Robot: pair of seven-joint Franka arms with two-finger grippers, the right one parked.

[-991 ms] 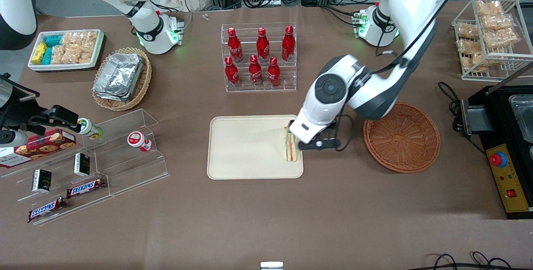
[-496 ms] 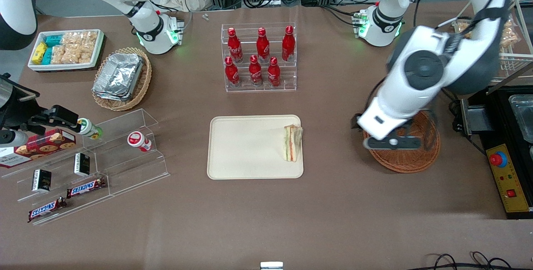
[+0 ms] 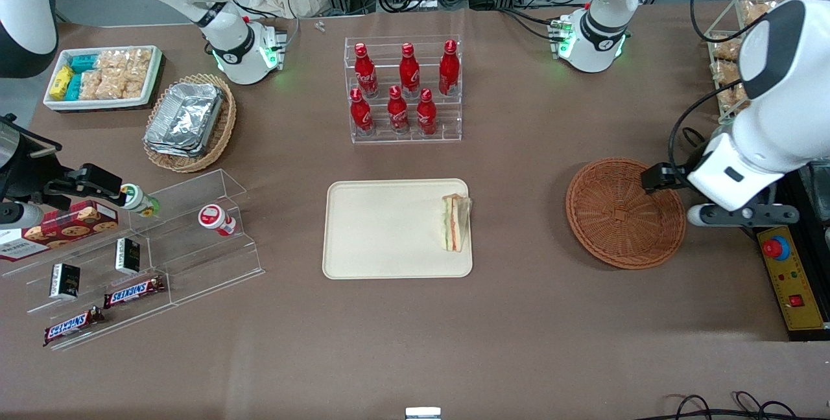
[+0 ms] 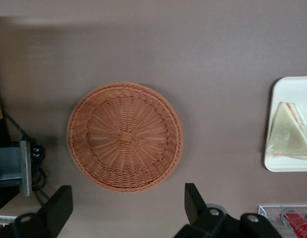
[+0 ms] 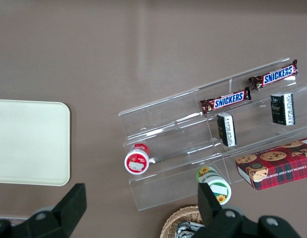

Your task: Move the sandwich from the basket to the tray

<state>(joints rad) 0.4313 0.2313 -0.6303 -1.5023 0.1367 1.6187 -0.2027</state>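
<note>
Okay, starting with the front view. Seeing the sandwich (image 3: pixel 455 222) lying on the tray (image 3: pixel 382 238), tucked up against the rim at the end facing the working arm, and sitting well apart from the basket (image 3: pixel 626 212), which is holding nothing now. Spotting the gripper (image 3: pixel 742 216) hanging up off the table just past the basket's edge, toward the working arm's end. Partly making out the fingers from here. Reading the wedge's long axis as running from nearer the camera to farther from it, along the tray's short rim, with the striped red-and-green cut face turned toward the parked arm's end. Guessing the narrow tip is aiming at the camera.

Moving on to the left wrist view. Looking straight down on the basket (image 4: pixel 125 136) with the gripper (image 4: pixel 127 190) spread wide, both fingers (image 4: pixel 59 208) well apart and gripping nothing. Catching the sandwich (image 4: pixel 289 131) showing its flat triangular face upward on the tray (image 4: pixel 292 87), tip pointing away from the bottles (image 4: pixel 294 220).

Checking the right wrist view: only getting one bare end of the tray (image 5: pixel 29 141), no sandwich in sight.

Handling-wise, betting on light, soft and squashy, with slick clear wrap. Suggesting pinching gently across the two bread faces near the thick end, not squeezing the tip. Calling the task pretty much done.
</note>
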